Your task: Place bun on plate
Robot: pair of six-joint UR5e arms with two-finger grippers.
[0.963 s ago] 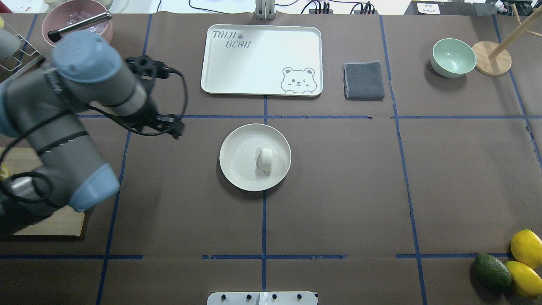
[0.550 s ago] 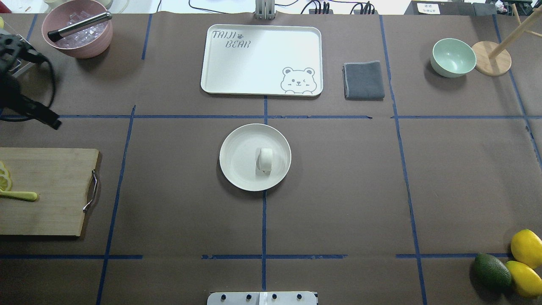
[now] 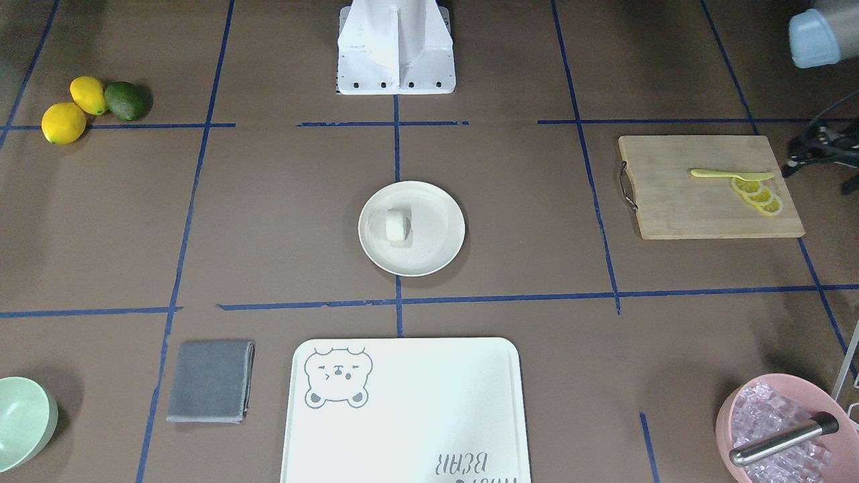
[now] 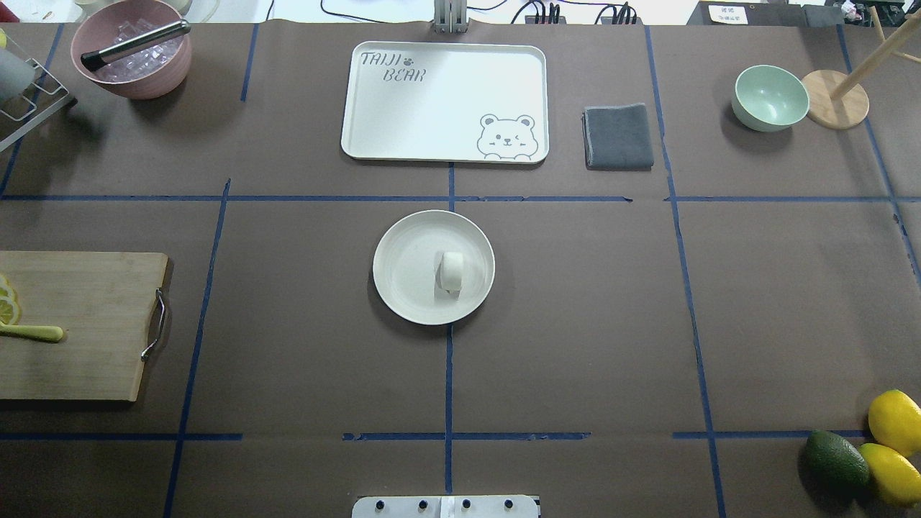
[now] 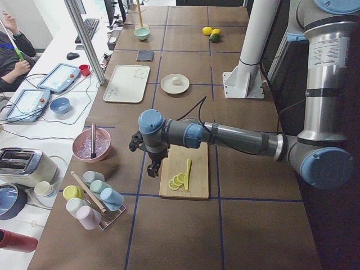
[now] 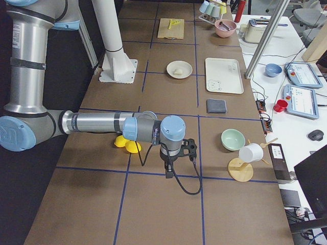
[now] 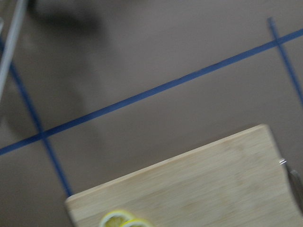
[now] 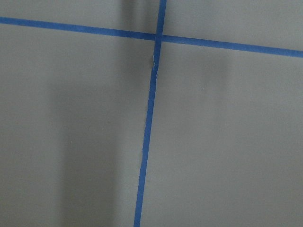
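Note:
The bun (image 4: pixel 451 272), a small white lump, lies on the round cream plate (image 4: pixel 403 267) at the table's middle, a little right of the plate's centre. The front-facing view shows the same bun (image 3: pixel 397 224) on the plate (image 3: pixel 436 236). No gripper is near it. My left gripper (image 5: pixel 153 167) hangs over the table's left end beside the cutting board, and it is open. My right gripper (image 6: pixel 168 171) points down over bare table at the right end, seen only from the side, so I cannot tell its state. Both wrist views show no fingers.
A white bear-print tray (image 4: pixel 444 101), a grey cloth (image 4: pixel 618 136) and a mint-green bowl (image 4: pixel 770 97) sit along the far side. A pink bowl (image 4: pixel 133 47) of ice stands far left. A cutting board (image 4: pixel 79 324) holds lemon slices. Lemons and an avocado (image 4: pixel 835 460) lie near right.
My left arm has pulled back leftward, out of the overhead view, uncovering the cutting board. The bun and plate have not moved.

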